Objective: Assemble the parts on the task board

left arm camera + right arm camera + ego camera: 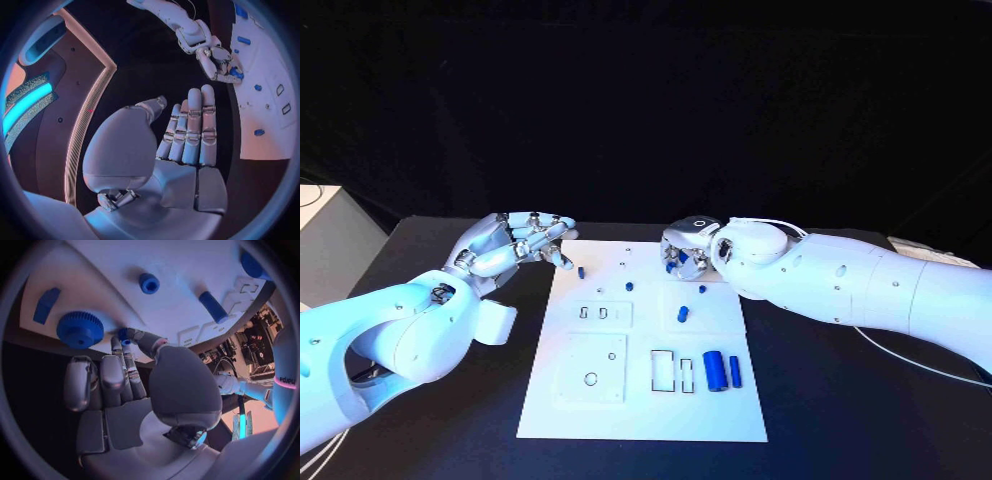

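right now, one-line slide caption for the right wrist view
Right hand pinches a small blue part at the task board edge, beside a blue gear.

Lighting: cool, blue-tinted. Head view: bright board [643, 400] at centre against black surround; upper half dark. Glare on white arms at both lower sides. Wrist views: circular fisheye, dark rims, bent edges; cyan strip glows at left in the left one, at lower right in the right one.
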Tool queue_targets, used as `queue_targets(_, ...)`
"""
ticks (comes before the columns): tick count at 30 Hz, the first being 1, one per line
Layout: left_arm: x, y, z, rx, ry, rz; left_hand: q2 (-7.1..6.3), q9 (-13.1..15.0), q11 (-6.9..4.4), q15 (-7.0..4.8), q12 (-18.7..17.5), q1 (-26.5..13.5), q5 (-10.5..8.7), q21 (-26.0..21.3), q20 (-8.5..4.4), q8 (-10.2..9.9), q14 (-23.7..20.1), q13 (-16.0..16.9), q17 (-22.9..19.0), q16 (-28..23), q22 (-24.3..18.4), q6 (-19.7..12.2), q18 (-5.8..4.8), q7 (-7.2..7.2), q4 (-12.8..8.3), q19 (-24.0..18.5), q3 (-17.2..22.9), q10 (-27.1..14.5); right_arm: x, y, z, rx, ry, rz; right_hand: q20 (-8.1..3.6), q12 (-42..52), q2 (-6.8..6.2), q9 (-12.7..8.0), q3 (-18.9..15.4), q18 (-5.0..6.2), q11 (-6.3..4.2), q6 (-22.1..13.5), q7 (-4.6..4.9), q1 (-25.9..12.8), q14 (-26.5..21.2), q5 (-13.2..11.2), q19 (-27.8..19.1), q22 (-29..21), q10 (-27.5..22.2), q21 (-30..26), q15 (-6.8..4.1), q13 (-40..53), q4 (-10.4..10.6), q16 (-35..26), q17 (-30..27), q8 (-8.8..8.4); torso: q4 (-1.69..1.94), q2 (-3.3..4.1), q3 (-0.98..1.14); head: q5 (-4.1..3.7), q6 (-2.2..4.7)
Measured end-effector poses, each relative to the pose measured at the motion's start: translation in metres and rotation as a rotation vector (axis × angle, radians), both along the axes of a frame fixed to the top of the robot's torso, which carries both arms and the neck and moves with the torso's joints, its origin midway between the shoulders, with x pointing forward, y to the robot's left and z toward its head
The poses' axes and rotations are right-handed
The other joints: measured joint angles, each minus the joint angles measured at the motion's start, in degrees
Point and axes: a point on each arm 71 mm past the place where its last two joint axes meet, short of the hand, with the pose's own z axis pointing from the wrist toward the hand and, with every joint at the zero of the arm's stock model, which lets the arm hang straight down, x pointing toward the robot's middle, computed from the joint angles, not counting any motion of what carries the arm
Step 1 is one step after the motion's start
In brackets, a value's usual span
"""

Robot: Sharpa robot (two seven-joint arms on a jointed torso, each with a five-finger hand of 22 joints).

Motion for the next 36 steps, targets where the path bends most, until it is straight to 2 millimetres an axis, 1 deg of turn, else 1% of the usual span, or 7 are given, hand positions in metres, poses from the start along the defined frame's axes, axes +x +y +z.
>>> queue_targets(2, 0.000, 0.000, 0.000, 0.000, 0.000, 0.000, 0.00, 0.0, 0.00, 0.00, 0.0, 0.0, 0.00, 0.0, 0.00, 0.0, 0.0, 0.0, 0.0, 0.0, 0.0, 0.0, 0.01, 0.00, 0.0, 0.0, 0.0, 0.0, 0.000, -0.001, 0.001, 0.011, -0.008, -0.003, 0.00, 0.0, 0.13, 0.4, 0.1, 0.00, 0.07, 0.2, -0.22, 0.0, 0.0, -0.1, 0.0, 0.4, 0.3, 0.1, -0.41, 0.0, 0.1, 0.2, 0.2, 0.41, 0.02, 0.03, 0.00, 0.08, -0.01)
queue_targets(11, 0.001, 0.001, 0.000, 0.002, 0.001, 0.002, 0.00, 0.0, 0.00, 0.00, 0.0, 0.0, 0.00, 0.0, 0.00, 0.0, 0.0, 0.0, 0.0, 0.0, 0.0, 0.0, 0.00, 0.00, 0.0, 0.0, 0.0, 0.0, -0.003, 0.003, 0.009, 0.109, -0.067, -0.012, -0.41, 0.0, 0.70, 1.9, 0.4, 0.00, 0.39, 0.4, -0.44, -0.2, 0.2, 1.3, 0.4, 1.2, 0.7, 0.7, -0.61, 0.3, 0.4, 0.8, 0.6, 1.32, -0.01, 0.08, 0.00, 0.18, 0.21)
queue_targets(18, 0.002, 0.003, 0.000, 0.005, 0.001, 0.009, 0.00, 0.0, 0.00, 0.00, 0.0, 0.0, 0.00, 0.0, 0.00, 0.0, 0.0, 0.0, 0.0, 0.0, 0.0, 0.0, 0.01, 0.00, 0.0, 0.0, 0.0, 0.0, -0.001, 0.018, 0.014, 0.153, -0.094, -0.029, -0.41, -0.1, 0.70, 2.1, 0.8, 0.01, 0.40, 0.4, -0.44, -0.2, 0.1, 1.3, 0.4, 1.2, 0.7, 0.7, -0.73, 0.3, 0.0, 0.8, 0.3, 1.63, -0.01, 0.21, -0.01, 0.30, 0.43)
queue_targets(21, 0.002, 0.003, 0.000, 0.005, 0.000, 0.009, 0.00, 0.0, 0.00, 0.00, 0.0, 0.0, 0.00, 0.0, 0.01, 0.0, 0.0, 0.0, 0.0, 0.0, 0.0, 0.0, 0.00, 0.00, 0.0, 0.0, 0.0, 0.0, 0.001, 0.024, 0.015, 0.164, -0.105, -0.038, -0.41, -0.1, 0.70, 2.4, 0.8, 0.01, 0.40, 0.4, -0.44, -0.2, 0.0, 1.3, 0.4, 1.2, 0.7, 0.7, -0.81, 0.3, 0.0, 0.8, 0.2, 1.63, 0.07, 0.25, -0.02, 0.36, 0.44)
queue_targets(25, 0.002, 0.003, 0.001, 0.005, 0.000, 0.007, 0.00, 0.0, 0.00, 0.00, 0.0, 0.0, 0.00, 0.0, 0.01, 0.0, 0.0, 0.0, 0.0, 0.0, 0.0, 0.0, 0.00, 0.00, 0.0, 0.0, 0.0, 0.0, 0.005, 0.032, 0.017, 0.173, -0.120, -0.051, -0.41, -0.2, 0.70, 2.5, 0.8, 0.01, 0.40, 0.2, -0.46, -0.2, 0.0, 1.3, 0.4, 1.6, 0.7, 0.7, -0.81, 0.3, 0.0, 0.8, 0.4, 1.63, 0.20, 0.26, -0.07, 0.77, 0.40)
queue_targets(30, 0.001, -0.001, 0.001, 0.001, 0.000, -0.002, 0.00, 0.0, 0.00, -0.21, 0.0, 0.0, 0.00, 0.4, 0.20, 0.0, -0.2, 0.0, 0.1, 0.3, 0.1, 0.0, 0.00, 0.00, 0.0, -0.2, 0.0, 0.0, 0.009, 0.044, 0.018, 0.179, -0.133, -0.056, -0.41, -0.3, 0.70, 2.8, 0.8, 0.01, 0.40, 0.2, -0.44, -0.2, 0.0, 1.2, 0.4, 1.7, 0.7, 0.7, -0.81, 0.3, 0.0, 0.8, 0.4, 1.62, 0.43, 0.33, -0.20, 0.97, 0.23)
queue_targets(36, 0.001, -0.003, 0.002, 0.000, 0.000, -0.007, 0.00, 0.0, 0.00, -0.21, 0.0, 0.0, 0.00, 0.4, 0.21, 0.0, -0.2, 0.0, 0.1, 0.3, 0.1, 0.0, 0.01, 0.00, 0.0, -0.2, 0.0, 0.0, 0.012, 0.050, 0.018, 0.183, -0.144, -0.065, -0.41, -0.4, 0.70, 2.8, 0.8, 0.01, 0.40, 0.2, -0.42, -0.1, 0.0, 1.2, 0.4, 1.6, 0.7, 0.7, -0.81, 0.2, 0.0, 0.8, 0.3, 1.60, 0.82, 0.46, -0.39, 1.05, 0.20)
